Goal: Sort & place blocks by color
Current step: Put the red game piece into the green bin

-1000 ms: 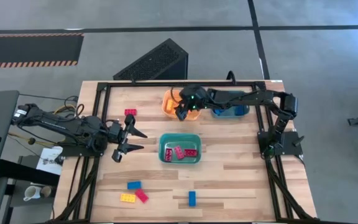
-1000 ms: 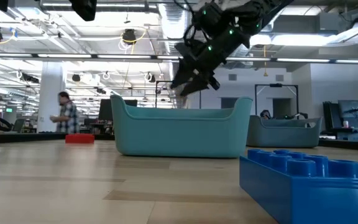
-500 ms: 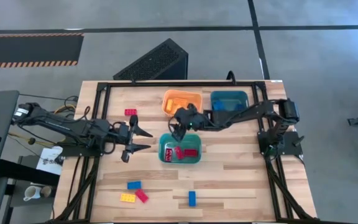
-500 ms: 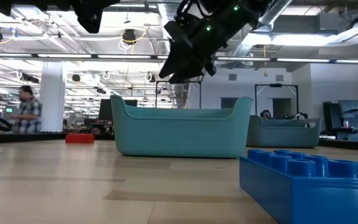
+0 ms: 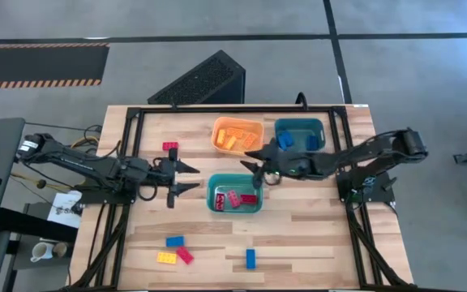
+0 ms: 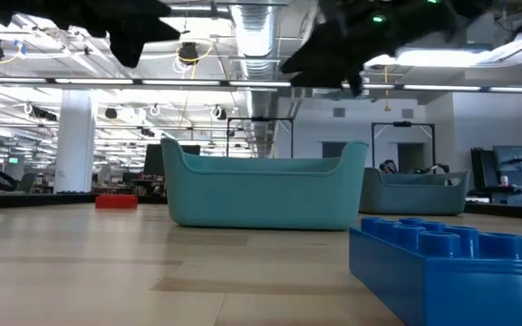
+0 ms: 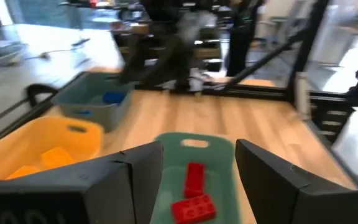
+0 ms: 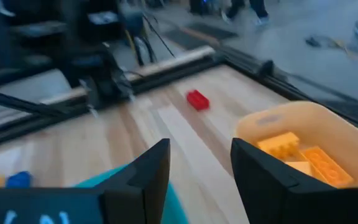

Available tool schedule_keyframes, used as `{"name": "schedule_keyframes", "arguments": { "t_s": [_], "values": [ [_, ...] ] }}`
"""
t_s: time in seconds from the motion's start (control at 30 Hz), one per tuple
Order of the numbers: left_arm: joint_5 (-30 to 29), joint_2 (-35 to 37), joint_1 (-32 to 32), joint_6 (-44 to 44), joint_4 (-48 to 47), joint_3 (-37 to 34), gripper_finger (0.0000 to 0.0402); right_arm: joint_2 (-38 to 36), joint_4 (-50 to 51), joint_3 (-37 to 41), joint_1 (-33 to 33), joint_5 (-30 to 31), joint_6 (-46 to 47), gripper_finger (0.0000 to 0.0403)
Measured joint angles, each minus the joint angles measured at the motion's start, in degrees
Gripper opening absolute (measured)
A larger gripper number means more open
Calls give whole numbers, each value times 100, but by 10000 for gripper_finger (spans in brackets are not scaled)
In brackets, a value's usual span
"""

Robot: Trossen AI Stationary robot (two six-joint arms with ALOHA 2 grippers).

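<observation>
the right gripper [image 5: 255, 165] hangs with its fingers spread and nothing between them, above the table between the orange bin [image 5: 237, 135] and the teal bin [image 5: 234, 195], while the left gripper [image 5: 183, 178], equally parted and empty, hovers just left of the teal bin. the blocks still loose lie well apart from both: a lone red block [image 5: 170, 147] at the far left, its long axis running left to right, and at the near edge a blue block [image 5: 174, 242], a yellow block [image 5: 167, 258], a second red block [image 5: 186, 255] lying askew and an upright blue block [image 5: 250, 259]. the left arm looks the nearer to the far red block and to the near-left cluster, with bare tabletop between; the teal bin, already holding red blocks [image 7: 193, 193], stands between the right gripper and the near pieces. yellow blocks [image 8: 302, 159] sit in the orange bin, blue ones in the blue bin [image 5: 300, 135] at far right.
</observation>
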State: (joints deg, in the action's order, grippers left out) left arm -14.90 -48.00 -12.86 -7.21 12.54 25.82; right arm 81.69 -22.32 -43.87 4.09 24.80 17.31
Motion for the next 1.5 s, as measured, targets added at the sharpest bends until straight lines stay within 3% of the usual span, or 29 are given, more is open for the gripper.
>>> {"name": "schedule_keyframes", "arguments": {
  "t_s": [0.13,0.27,0.57,0.9,1.07,1.3,1.5],
  "values": [
    [-419,-175,-2,-157,-134,0,187,-180,-1321,802,210,-22,-174,185],
    [-985,-270,179,-406,-384,19,187,-161,-1965,1168,352,-25,-183,181],
    [-933,-279,1622,-760,-3121,810,187,-230,-2062,1232,379,-68,-244,175],
    [204,-276,2999,-357,-3296,844,204,-231,-2179,1228,379,-92,-281,173],
    [1180,-279,3392,-133,-3301,940,235,-231,-2287,1228,376,-162,-286,173],
    [1102,-573,3698,206,-3841,1435,270,-231,-2411,1226,353,-297,-301,169],
    [1071,-1195,3834,658,-4528,2009,277,-231,-2407,1226,327,-416,-285,166]
  ]
}}
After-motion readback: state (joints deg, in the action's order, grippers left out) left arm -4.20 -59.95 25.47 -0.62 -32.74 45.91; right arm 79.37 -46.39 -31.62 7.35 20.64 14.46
